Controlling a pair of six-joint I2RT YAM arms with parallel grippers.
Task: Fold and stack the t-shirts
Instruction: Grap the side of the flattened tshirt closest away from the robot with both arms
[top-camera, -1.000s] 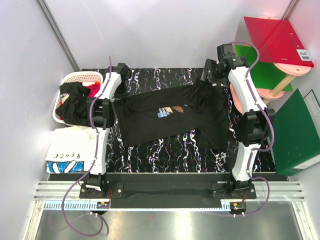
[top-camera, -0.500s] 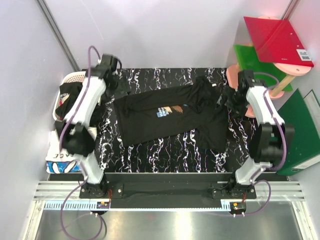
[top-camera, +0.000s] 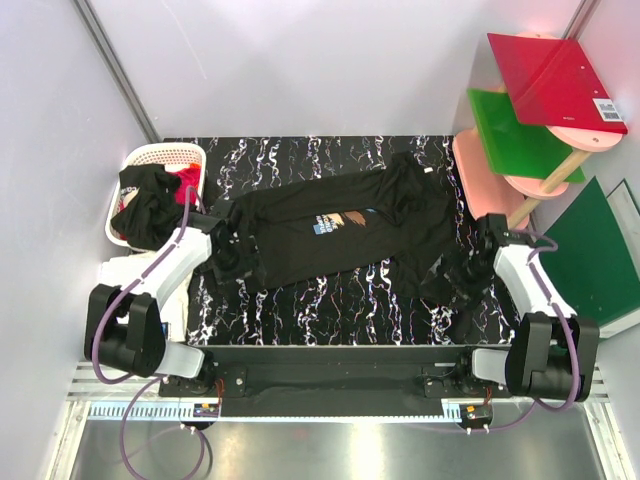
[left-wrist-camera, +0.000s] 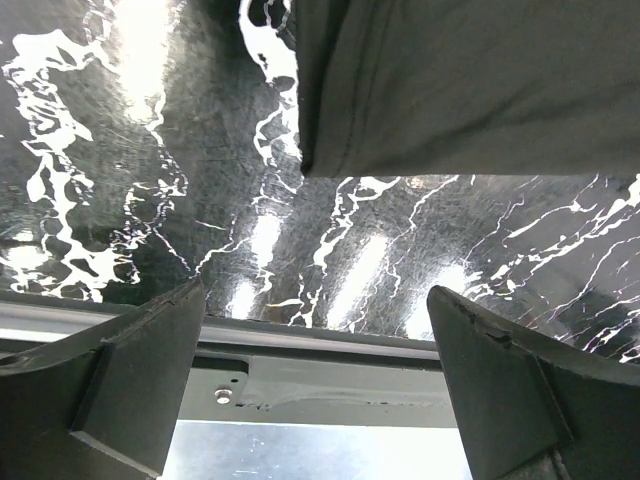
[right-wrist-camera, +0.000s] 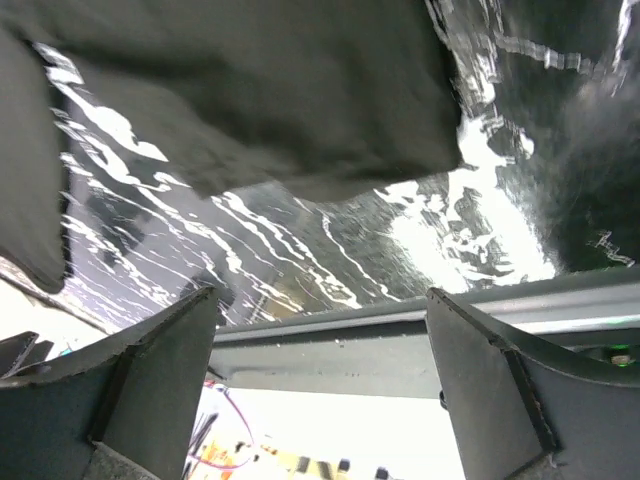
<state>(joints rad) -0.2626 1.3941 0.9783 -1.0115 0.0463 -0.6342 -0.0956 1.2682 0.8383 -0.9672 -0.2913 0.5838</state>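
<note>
Left end effector (left-wrist-camera: 315, 330) is spread wide with nothing in it, sitting low over the desk (top-camera: 330, 305) just off the near-left corner of the black t-shirt (top-camera: 330, 235). Right end effector (right-wrist-camera: 320, 340) is gaping and empty too, moving by the shirt's near-right corner. The shirt itself lies print-up and a bit slanted across the middle of the desk, with the right side looking rumpled. More black and red shirts (top-camera: 145, 205) are heaped over the basket (top-camera: 165, 152) off to the left.

My worry: that edge lies really flat, so the fingers could skid on the desk and grab air, or catch only one layer. With that rumpled right side, any fold would probably come out crooked.
</note>
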